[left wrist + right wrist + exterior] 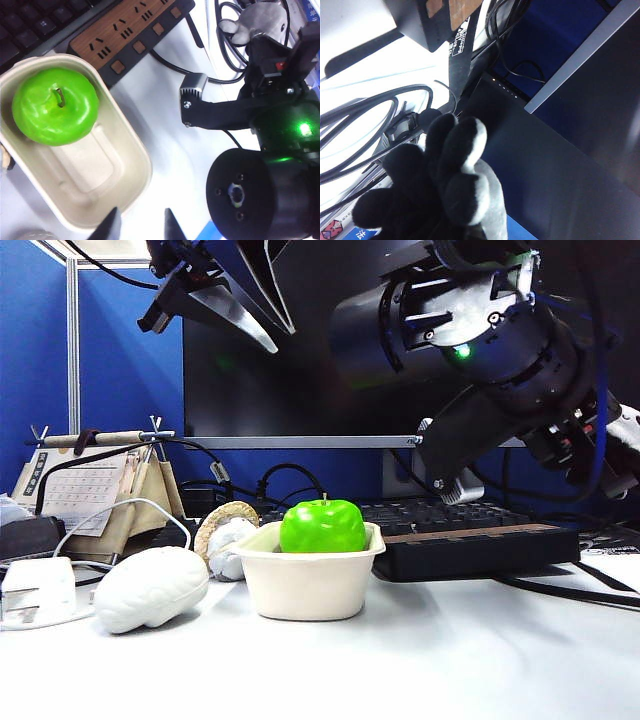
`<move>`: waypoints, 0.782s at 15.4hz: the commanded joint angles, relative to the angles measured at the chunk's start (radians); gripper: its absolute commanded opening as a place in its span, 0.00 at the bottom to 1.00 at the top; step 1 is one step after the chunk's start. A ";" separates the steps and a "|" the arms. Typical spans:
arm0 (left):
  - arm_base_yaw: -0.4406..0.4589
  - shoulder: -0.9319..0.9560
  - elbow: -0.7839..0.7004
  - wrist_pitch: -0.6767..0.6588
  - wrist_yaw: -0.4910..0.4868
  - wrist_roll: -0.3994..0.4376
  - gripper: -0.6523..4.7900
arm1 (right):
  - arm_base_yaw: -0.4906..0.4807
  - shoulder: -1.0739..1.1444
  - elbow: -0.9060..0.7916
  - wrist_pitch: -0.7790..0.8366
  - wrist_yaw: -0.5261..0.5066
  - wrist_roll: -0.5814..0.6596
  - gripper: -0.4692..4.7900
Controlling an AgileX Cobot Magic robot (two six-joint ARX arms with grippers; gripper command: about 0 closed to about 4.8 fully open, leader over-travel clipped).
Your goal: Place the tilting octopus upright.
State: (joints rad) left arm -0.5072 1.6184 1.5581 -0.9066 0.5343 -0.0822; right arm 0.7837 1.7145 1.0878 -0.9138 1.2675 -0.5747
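The light-grey plush octopus fills the near part of the right wrist view, its stubby tentacles pointing away from the camera, in shadow. It hides the jaws there. In the left wrist view the octopus sits at the tip of my right gripper, above coiled cables beyond the power strip, and the gripper is shut on it. My left gripper is open with nothing between its fingers, high over the table beside the bowl's rim. In the exterior view this left gripper hangs at the top left and the right arm looms at the upper right.
A cream bowl holds a green apple. A white brain-shaped toy and a small whitish figure with a tan ring lie left of it. A power strip, keyboard, cables and a desk calendar line the back.
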 commanded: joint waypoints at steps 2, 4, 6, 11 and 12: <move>0.000 -0.003 0.003 0.002 0.004 0.004 0.34 | 0.002 -0.004 0.001 -0.006 -0.082 0.008 0.08; 0.000 -0.003 0.002 0.003 0.004 0.004 0.34 | 0.002 -0.004 0.001 0.003 -0.092 0.021 0.08; 0.000 -0.003 0.003 0.003 0.004 0.004 0.34 | 0.002 -0.004 0.001 0.002 -0.121 0.021 0.08; 0.000 -0.003 0.002 0.002 0.004 0.004 0.34 | 0.000 -0.004 0.001 0.006 -0.184 0.032 0.08; 0.000 -0.003 0.002 0.002 0.004 0.004 0.34 | 0.003 -0.004 0.001 0.014 -0.202 0.047 0.08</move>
State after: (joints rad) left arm -0.5072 1.6184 1.5581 -0.9070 0.5343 -0.0822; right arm 0.7837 1.7145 1.0878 -0.9131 1.0801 -0.5484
